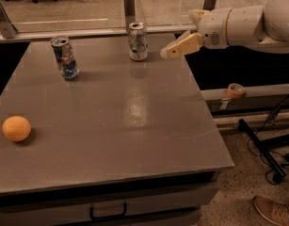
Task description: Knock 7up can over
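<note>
So here's where I'm at. My pincer (168, 52) hovers over the far right part of the flat grey tabletop (134, 121), just to the right of the small silvery-white 7up can (138, 41) with faint green markings and a shiny metal top. It's near the can but not touching it. The pincer is open; it shows two tan fingers spread wide apart, aimed at the can. The can stands upright near the table's far edge, right of the middle along it.

How I'd play it: my tip is at or above the top of the can, and a low hit would probably just slide it along. I'd come down a bit so contact lands above the middle, then sweep left in one short, firm push so it topples.

I'd also keep the stroke short. The silver can with blue and red markings (65, 58) stands well off to the left and I don't want to clip it. The round orange ball (16, 128) by the near left edge is way out of the path.
</note>
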